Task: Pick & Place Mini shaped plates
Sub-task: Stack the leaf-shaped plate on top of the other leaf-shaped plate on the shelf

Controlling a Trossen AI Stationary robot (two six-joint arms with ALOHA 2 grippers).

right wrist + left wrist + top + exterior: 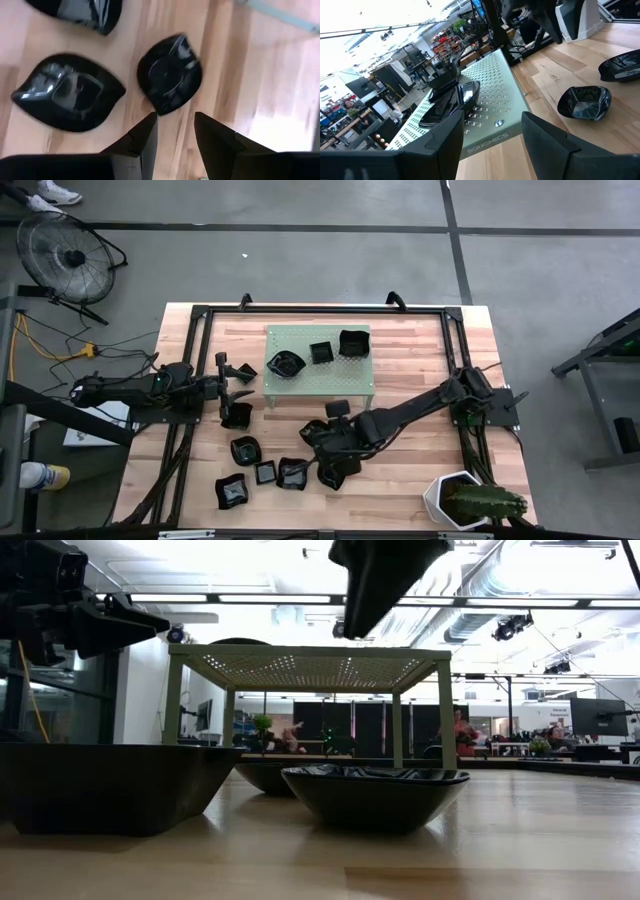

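Plates (258,473) lay scattered on my table (420,450) toward six o'clock, three more on the green rack (352,372). Right pincer (175,131) hung spread and empty above one; left pincer (492,145) spread, nine o'clock.

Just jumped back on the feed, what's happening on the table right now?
The robot is moving small glossy black plates from the wooden table onto the pale green perforated metal stand. Three plates already sit on the stand; the others lie on the wood in front of it. The right tool is open and empty, hovering over a rounded plate. The left tool, also open and empty, points at the stand's left end.
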